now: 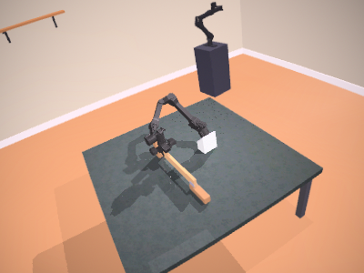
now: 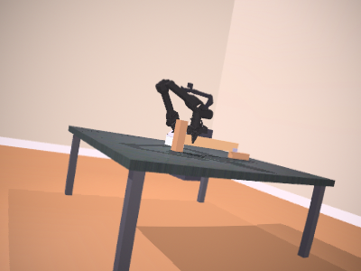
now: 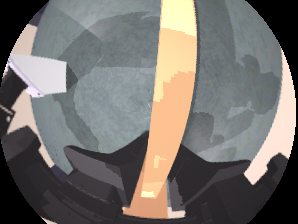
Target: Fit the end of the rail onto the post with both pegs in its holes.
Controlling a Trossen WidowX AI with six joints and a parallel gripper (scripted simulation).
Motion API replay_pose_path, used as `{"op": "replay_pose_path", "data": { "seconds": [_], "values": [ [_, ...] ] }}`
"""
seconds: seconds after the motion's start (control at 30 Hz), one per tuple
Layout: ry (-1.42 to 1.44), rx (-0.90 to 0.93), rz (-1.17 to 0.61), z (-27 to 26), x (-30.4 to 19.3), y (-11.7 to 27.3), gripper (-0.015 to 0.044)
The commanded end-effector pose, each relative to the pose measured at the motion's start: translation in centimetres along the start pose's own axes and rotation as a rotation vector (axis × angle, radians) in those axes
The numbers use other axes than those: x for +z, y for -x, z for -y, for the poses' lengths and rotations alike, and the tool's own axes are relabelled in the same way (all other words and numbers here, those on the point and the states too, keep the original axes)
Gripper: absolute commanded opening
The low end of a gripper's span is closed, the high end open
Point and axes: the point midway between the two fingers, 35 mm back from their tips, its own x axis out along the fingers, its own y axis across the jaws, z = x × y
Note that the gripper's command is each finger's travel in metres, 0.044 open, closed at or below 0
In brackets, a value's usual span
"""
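Clamped narrowly, the gripper [image 3: 154, 205] pinches the rail [image 3: 174, 83] between its 2 dark fingers, near the end by the post [image 2: 180, 135]. From there the rail runs straight away over the table [image 1: 255, 164] to the low footboard block [image 1: 202, 195]. A white cube [image 1: 207, 142] sits under the arm's base.

Slim matte-black jointed arm [image 1: 175, 106]; dark angular end effector [image 1: 160, 148].
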Motion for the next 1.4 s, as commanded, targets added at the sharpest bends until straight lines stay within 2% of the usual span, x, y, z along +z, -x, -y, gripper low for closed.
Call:
{"op": "replay_pose_path", "data": {
  "seconds": [0.0,0.7,1.23,1.27,1.37],
  "values": [
    [0.001,-0.007,-0.001,0.05,-0.34,0.23,0.0],
    [0.0,-0.007,-0.002,0.04,-1.01,0.27,0.0],
    [0.0,0.0,0.0,0.01,-0.7,0.03,0.042],
    [0.0,0.0,0.0,0.01,-0.7,0.03,0.044],
    [0.0,0.0,0.0,0.01,-0.7,0.03,0.044]
  ]
}}
